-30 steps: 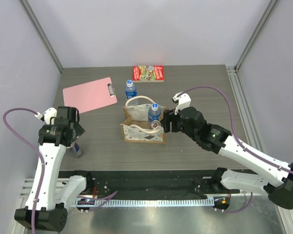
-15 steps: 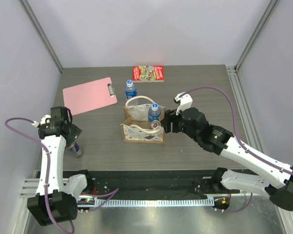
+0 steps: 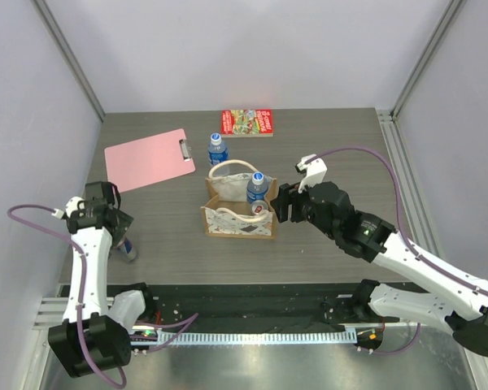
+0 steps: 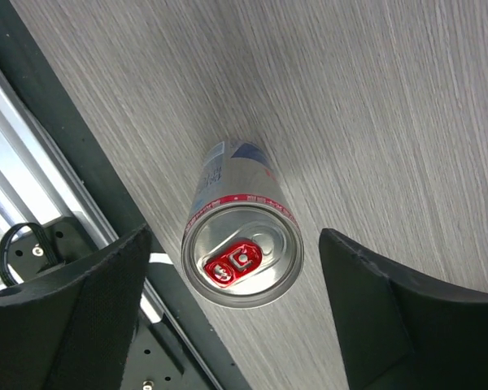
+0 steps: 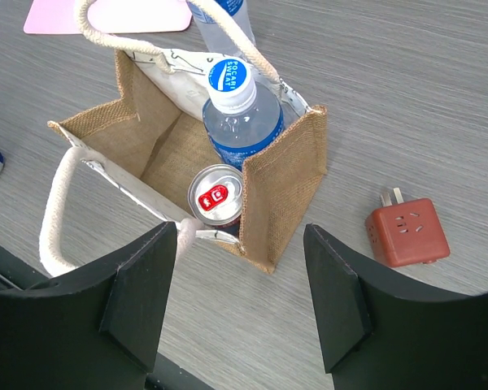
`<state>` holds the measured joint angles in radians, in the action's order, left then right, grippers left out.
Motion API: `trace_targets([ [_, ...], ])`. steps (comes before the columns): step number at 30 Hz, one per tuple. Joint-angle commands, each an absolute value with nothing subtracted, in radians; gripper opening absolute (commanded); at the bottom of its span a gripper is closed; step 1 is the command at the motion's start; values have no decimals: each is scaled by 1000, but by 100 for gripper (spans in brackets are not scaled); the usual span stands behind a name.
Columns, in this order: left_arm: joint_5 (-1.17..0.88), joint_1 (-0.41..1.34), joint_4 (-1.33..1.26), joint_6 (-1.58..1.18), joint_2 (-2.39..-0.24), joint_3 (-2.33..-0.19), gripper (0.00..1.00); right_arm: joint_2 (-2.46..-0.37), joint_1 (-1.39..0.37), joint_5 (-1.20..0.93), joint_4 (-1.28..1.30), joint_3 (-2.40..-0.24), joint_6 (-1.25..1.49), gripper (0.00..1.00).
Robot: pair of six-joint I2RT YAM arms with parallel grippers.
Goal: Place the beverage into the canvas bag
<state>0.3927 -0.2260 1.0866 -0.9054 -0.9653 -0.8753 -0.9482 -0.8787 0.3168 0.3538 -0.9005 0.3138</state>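
My left gripper (image 4: 236, 240) now straddles the silver can (image 4: 244, 264), the beverage standing upright near the front-left edge of the table (image 3: 333, 146). Its fingers (image 4: 89, 301) are spread on either side with clear gaps, clamping nothing, though they have begun to narrow from their widest. Over the past second that arm dropped and drew back toward the near edge to settle over the can. Meanwhile my right gripper (image 5: 237, 236) hovered beside the right wall of the canvas bag (image 5: 281, 187), fingers apart and carrying nothing. The bag stands open at mid-table, well apart from the silver can, with a blue-capped bottle (image 5: 232, 106) and a second can (image 5: 215, 195) already upright inside. Another bottle (image 3: 217, 150) waits just behind the bag, and a red plug adapter (image 5: 407, 231) lies near its right side. As I read it, the right arm's position leaves the bag's mouth free for the next delivery. What remains is to close on the can, lift it and carry it across, minding the rope handle (image 5: 61, 203) drooping along the near side.
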Motion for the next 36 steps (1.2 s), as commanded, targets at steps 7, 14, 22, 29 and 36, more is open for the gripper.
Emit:
trace_targets([
  [7, 310, -238, 954, -899, -971, -850, 39, -897, -876, 345, 316, -885, 327, 69],
  [14, 307, -226, 931, -778, -884, -929, 7, -908, -876, 345, 318, -876, 333, 68],
  [22, 213, -79, 986, -629, -922, -1157, 0, -925, -876, 383, 313, -879, 342, 68],
  [29, 161, 191, 1058, -627, -1063, -1514, 0, -931, -877, 400, 327, -887, 351, 68],
  [36, 63, 429, 968, -620, -1155, -1654, 0, -936, -877, 397, 342, -891, 373, 68],
])
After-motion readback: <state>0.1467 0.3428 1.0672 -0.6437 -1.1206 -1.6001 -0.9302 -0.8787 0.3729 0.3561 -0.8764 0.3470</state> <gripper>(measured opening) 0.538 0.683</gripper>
